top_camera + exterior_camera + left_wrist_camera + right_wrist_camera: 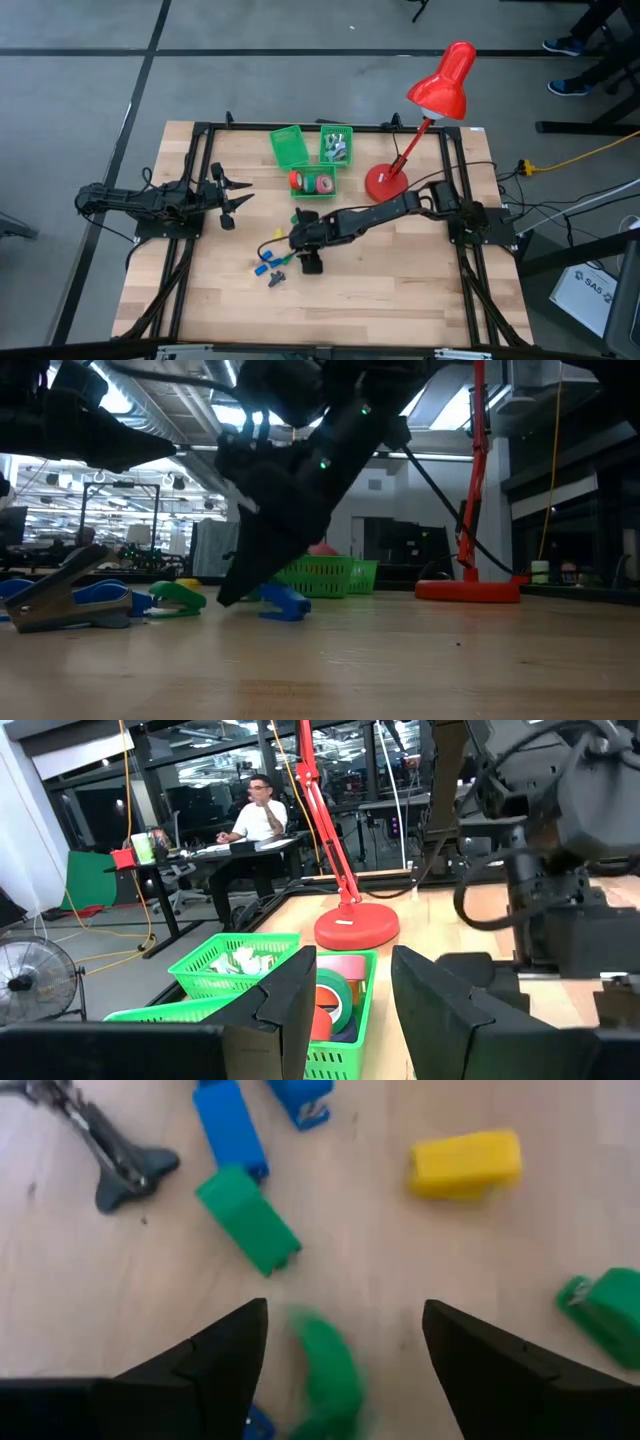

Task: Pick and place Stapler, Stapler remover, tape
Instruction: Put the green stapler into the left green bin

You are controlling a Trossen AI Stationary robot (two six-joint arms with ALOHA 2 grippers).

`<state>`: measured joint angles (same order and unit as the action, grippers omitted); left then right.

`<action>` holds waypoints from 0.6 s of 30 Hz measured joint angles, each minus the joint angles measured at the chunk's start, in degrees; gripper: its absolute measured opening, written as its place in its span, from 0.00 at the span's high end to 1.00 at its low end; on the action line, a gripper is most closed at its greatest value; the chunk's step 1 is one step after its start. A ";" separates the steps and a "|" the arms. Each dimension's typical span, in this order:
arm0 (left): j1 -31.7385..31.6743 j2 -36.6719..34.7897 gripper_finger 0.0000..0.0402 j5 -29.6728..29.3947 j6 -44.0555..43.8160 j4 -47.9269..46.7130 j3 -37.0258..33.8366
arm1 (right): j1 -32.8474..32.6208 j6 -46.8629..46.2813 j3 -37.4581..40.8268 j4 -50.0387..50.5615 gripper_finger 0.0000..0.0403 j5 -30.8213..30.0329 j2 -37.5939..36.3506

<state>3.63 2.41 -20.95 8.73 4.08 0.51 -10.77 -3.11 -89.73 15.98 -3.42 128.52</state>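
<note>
right gripper [345,1345] spread above a green stapler [325,1370], other small staplers [465,1162] scattered around.

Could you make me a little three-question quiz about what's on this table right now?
1. True or false: the red desk lamp stands on the table's right half, seen from above.
2. Which pincer hovers over the small staplers? A) left pincer B) right pincer
3. Fill in: the tape rolls lie in a ______ basket.

Key: 1 true. 2 B; its fingers stand apart above a green stapler, with a yellow stapler and a blue stapler nearby, while the left pincer waits at the table's left side. 3 green.
</note>
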 joint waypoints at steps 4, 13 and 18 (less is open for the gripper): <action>0.00 0.00 0.68 0.00 0.00 0.00 0.00 | 0.07 -0.80 0.04 0.32 0.32 -0.05 -0.01; 0.01 0.00 0.68 0.00 -0.01 0.00 0.01 | 0.58 -4.00 -0.43 3.29 0.32 0.75 -0.01; 0.01 -0.01 0.68 0.00 -0.01 0.00 0.02 | 1.81 -3.33 -5.62 13.28 0.32 1.84 -0.41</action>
<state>3.63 2.39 -20.95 8.71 4.08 0.53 -8.96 -6.44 -95.35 29.26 -1.57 128.11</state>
